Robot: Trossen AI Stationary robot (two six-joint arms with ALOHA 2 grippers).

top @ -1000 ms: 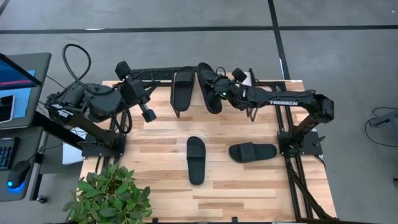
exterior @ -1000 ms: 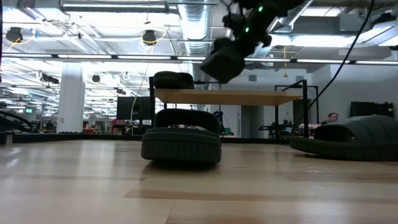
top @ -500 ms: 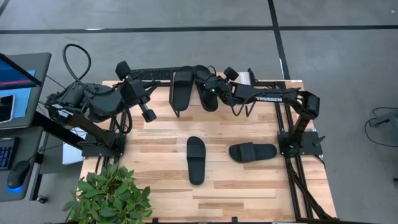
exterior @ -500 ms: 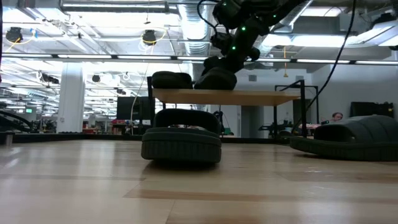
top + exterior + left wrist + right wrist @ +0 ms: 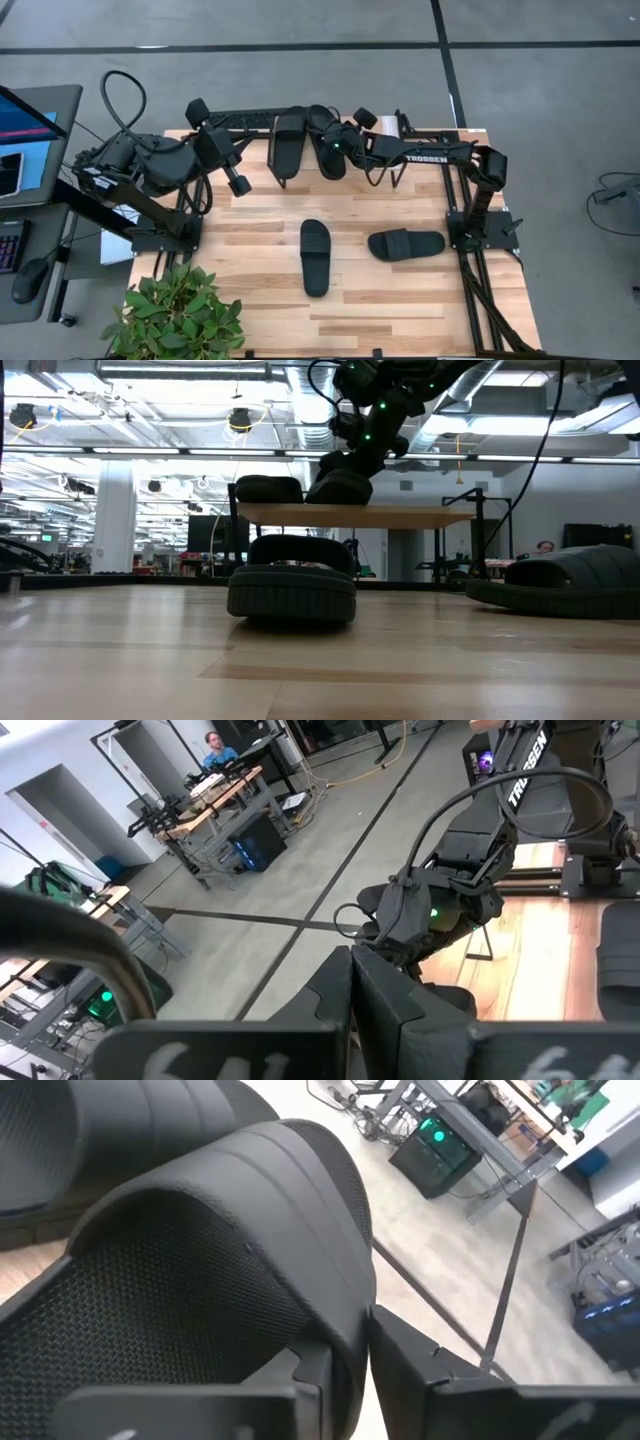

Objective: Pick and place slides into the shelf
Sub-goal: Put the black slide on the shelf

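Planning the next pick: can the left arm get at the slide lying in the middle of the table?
Probably yes. That slide lies alone on bare tabletop, nothing over or against it. The left claw hangs nearby, shut, holding nothing, while the right claw is busy at the shelf.

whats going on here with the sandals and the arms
A two-arm robot is putting black slides onto a small wooden shelf. The right gripper is at the shelf, fingers either side of the strap of a slide set down beside one already there. Two more slides lie on the table. The left gripper waits shut, holding nothing.
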